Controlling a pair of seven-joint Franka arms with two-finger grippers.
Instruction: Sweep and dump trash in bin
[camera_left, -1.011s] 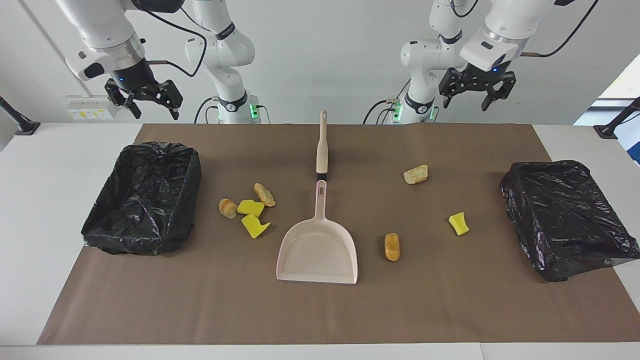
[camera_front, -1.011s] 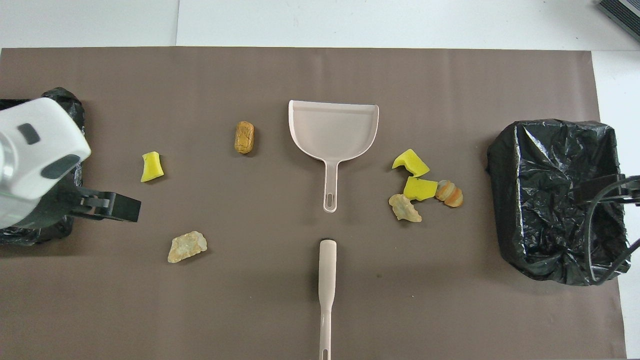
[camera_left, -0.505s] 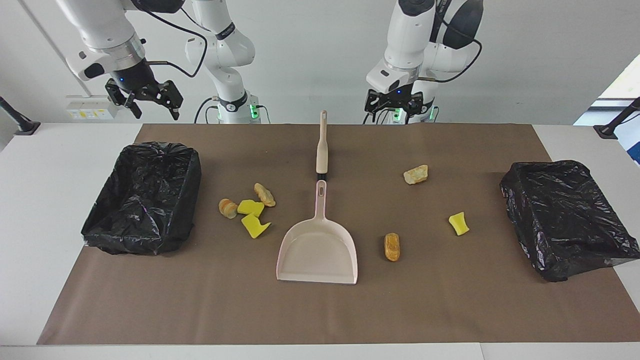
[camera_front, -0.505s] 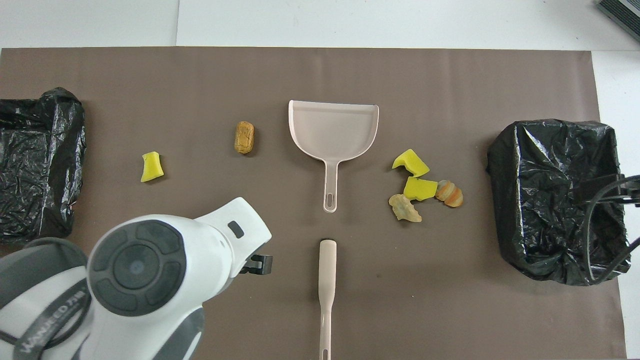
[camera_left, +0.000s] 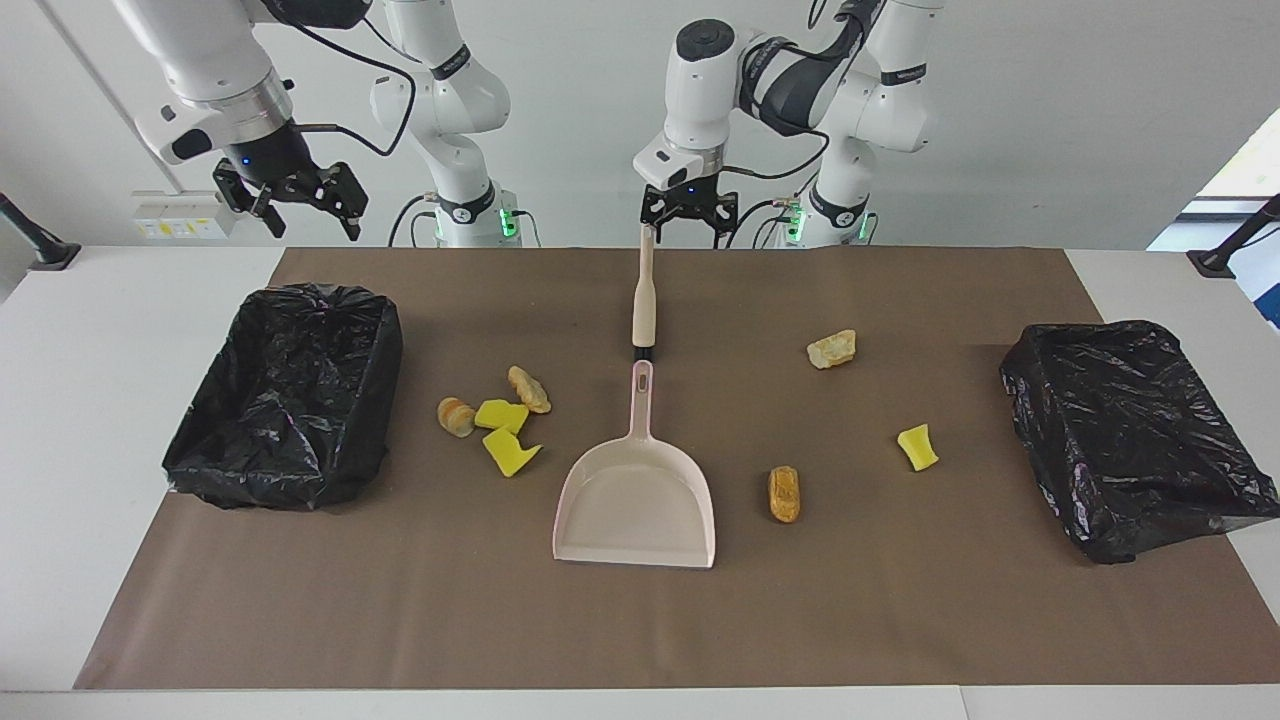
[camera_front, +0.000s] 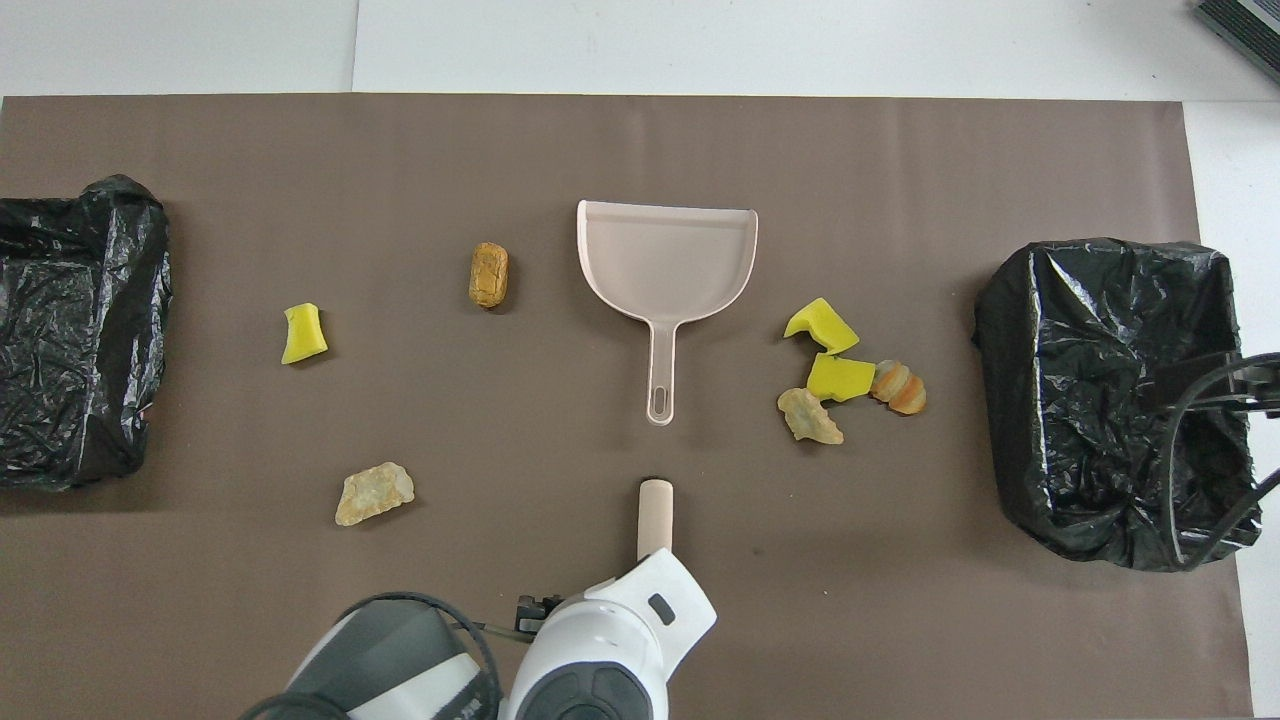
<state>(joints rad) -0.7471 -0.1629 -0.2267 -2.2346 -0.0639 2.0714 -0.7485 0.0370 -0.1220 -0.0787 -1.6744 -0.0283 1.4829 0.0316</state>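
The trash lies on the brown mat. Two yellow wedges and two bread lumps are clustered beside the pale pink dustpan, toward the right arm's end. A brown lump, a yellow wedge and a pale lump lie toward the left arm's end. The beige-handled brush lies nearer to the robots, in line with the dustpan's handle. My left gripper is open, just over the handle's end. My right gripper waits open above the table's edge.
A black-lined bin stands at the right arm's end of the mat. A second black-lined bin stands at the left arm's end. The left arm's wrist covers the brush handle's near part in the overhead view.
The left arm has swung from above the bin at its end across to the brush handle's end and come down. The right gripper has barely moved. Nothing on the mat has moved.
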